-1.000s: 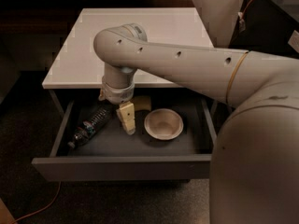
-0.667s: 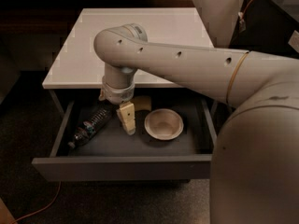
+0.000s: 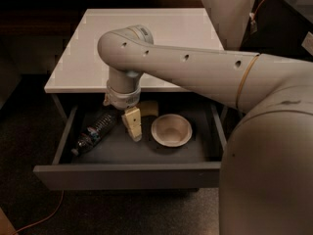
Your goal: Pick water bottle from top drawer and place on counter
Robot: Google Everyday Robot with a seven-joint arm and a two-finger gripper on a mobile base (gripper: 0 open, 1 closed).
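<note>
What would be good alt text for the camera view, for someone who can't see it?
A robot arm reaches down into the open top drawer, its gripper hanging between a water bottle lying on its side at the left and a round beige bowl at the right. The white counter sits above the drawer.

Around the tool (image 3: 138, 119) at centre, dim light shows dark speckled floor (image 3: 29, 190) at 8 o'clock, orange cable (image 3: 44, 217) at 7, dark wooden ledge (image 3: 44, 11) at 11, pale wall (image 3: 230, 6) at 1.
</note>
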